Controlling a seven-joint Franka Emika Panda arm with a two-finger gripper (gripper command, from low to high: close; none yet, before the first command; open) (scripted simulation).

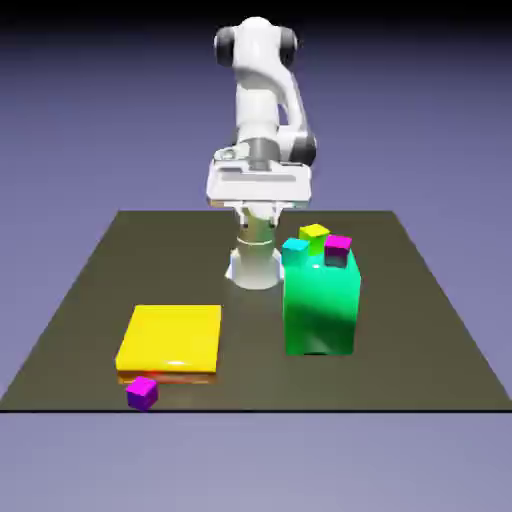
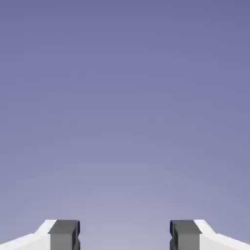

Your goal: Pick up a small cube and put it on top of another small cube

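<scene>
Small cube (image 1: 142,392) sits on the surface (image 1: 80,300) at lower left of exterior view, just in front of yellow slab (image 1: 170,340), apart from it or barely touching, can't tell. Hand (image 2: 125,235) wide open, nothing btwn fingers; hand view shows backdrop only. Judging by size: cube light, rigid, flat-sided, prob. smooth. Best grip: two opposite violet sides, mid-height, fingers square to faces. Tiny, so centre carefully or it'll twist out.

We see the arm (image 1: 262,110) folded upright over its base, hand level, the gripper (image 2: 125,237) with its grey fingers (image 2: 63,235) spread wide apart, nothing between them
</scene>
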